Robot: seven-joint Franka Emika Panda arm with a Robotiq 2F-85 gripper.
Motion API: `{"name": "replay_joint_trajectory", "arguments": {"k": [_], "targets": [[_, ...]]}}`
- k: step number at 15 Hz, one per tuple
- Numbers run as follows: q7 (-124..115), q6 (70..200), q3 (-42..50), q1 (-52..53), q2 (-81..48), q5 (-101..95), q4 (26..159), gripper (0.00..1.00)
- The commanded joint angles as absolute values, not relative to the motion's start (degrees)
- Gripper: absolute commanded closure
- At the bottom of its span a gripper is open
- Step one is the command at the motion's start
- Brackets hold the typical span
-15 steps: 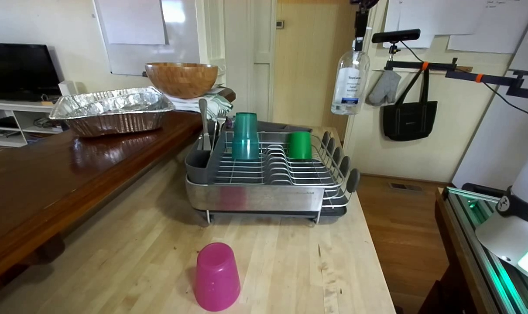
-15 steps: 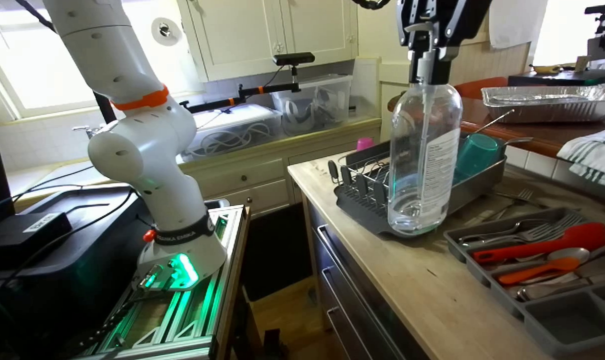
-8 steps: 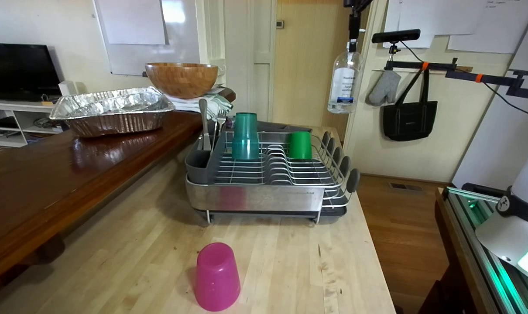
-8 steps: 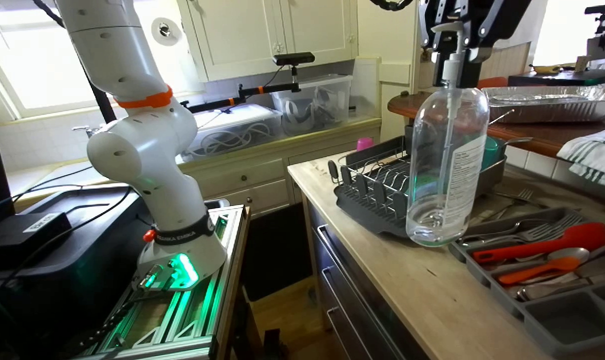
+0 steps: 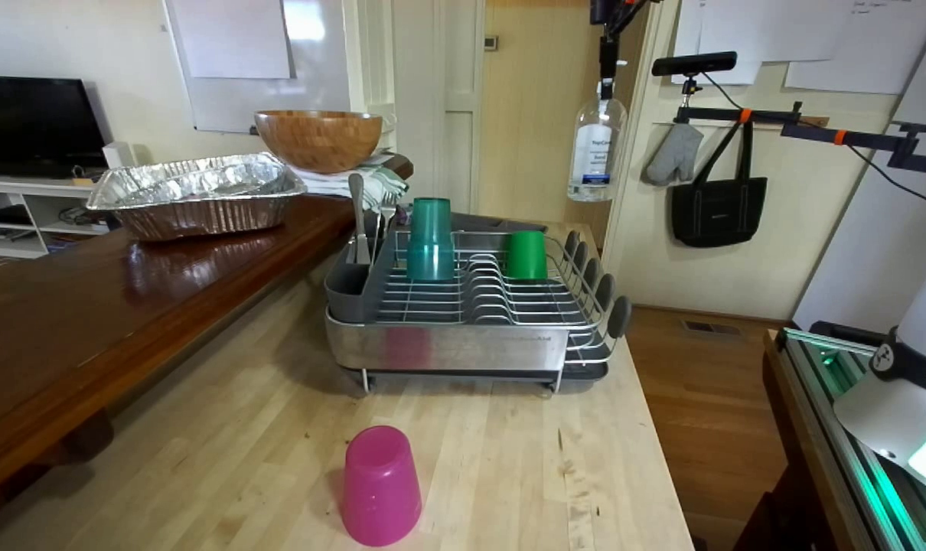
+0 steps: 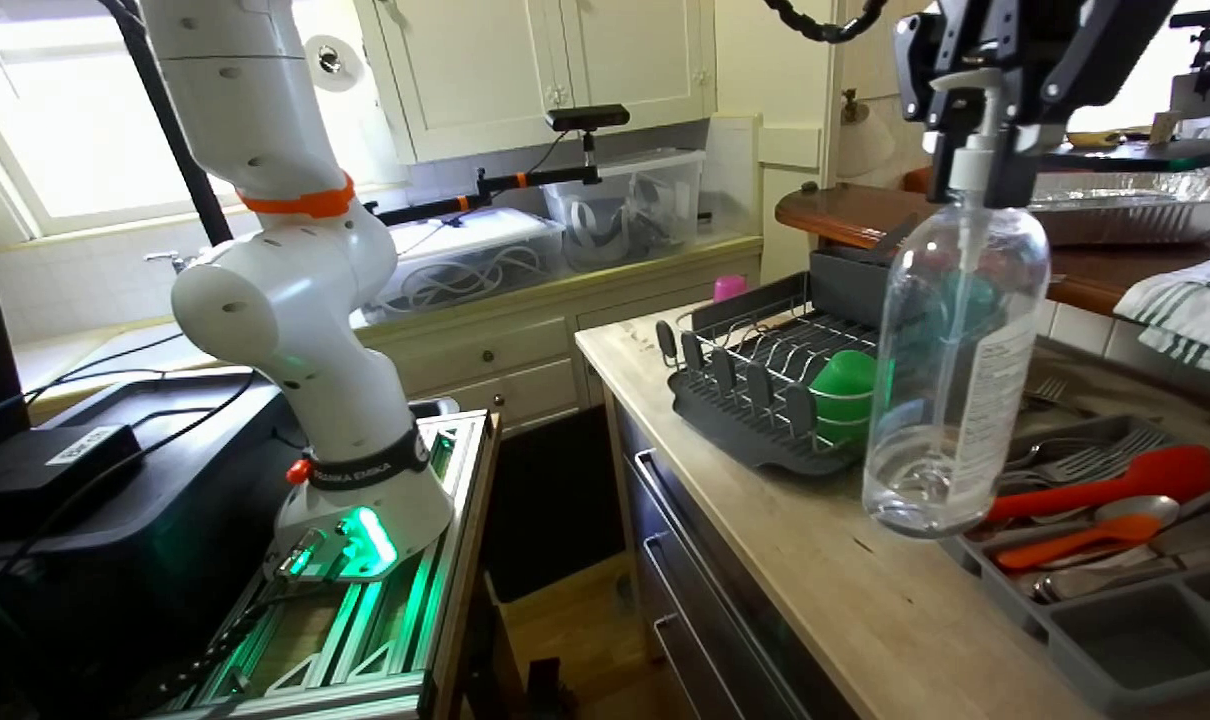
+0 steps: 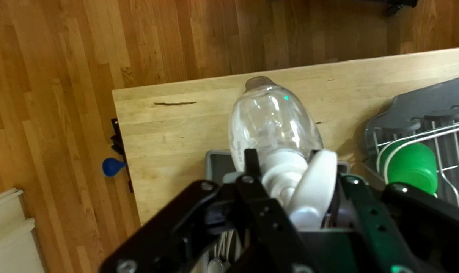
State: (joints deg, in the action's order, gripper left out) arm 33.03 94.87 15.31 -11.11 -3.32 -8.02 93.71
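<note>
Lifting is done: you have one clear plastic pump bottle [image 6: 950,400] above the pale wooden desk [image 6: 845,580], its neck pinched by your black claw [image 6: 977,172]. It's not yet set down. Count one metal-sided dish rack [image 5: 471,344], one grey cutlery tray [image 6: 1145,635], one green cup [image 6: 848,385], one pink cup [image 5: 381,490], and teal cups [image 5: 431,237], number unclear.

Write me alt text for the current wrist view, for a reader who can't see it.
A gripper closed on the white pump of a clear bottle, held above a light wooden counter. At right, a green cup sits in a dish rack; a gray cutlery tray lies partly hidden behind the bottle and gripper.
</note>
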Motion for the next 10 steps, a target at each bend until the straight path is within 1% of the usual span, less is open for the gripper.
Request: {"name": "replay_joint_trajectory", "arguments": {"k": [1,4,10], "targets": [[35.59,95.98,15.28,-14.27,-12.01,-8.41,84.2,0.88],[34.94,96.12,14.84,-16.68,-18.23,-7.67,77.65,0.88],[32.46,90.32,13.23,-22.28,-31.9,-4.42,62.31,0.88]]}}
